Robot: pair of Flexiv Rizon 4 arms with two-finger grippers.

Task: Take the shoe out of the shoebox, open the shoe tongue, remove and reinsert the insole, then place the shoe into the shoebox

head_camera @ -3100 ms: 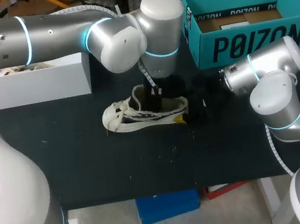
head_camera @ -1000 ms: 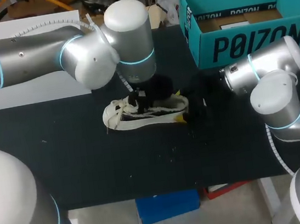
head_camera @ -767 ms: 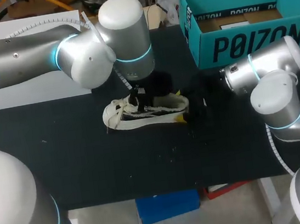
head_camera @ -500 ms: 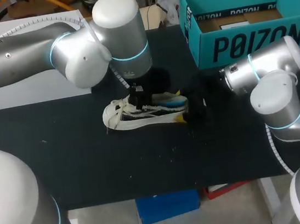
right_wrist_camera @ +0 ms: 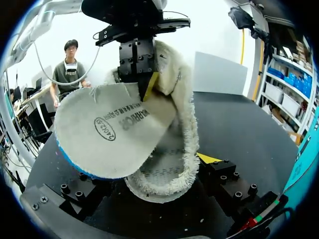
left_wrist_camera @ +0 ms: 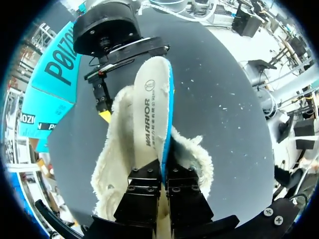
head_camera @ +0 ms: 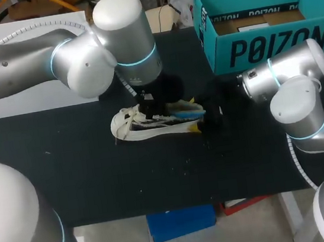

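a black table fills the middle of the room, with the open teal cardboard shoebox at one o'clock from the white, frayed-edged low shoe. the shoe lies flat, long axis nine to three, toe at nine. the right gripper is clamped on the heel at three. the left gripper, nearer the mouth, is pinched tight on the white, blue-backed foam insole, which stretches toward three. since a second ago the left gripper has risen straight up and the insole's blue edge has lifted out.
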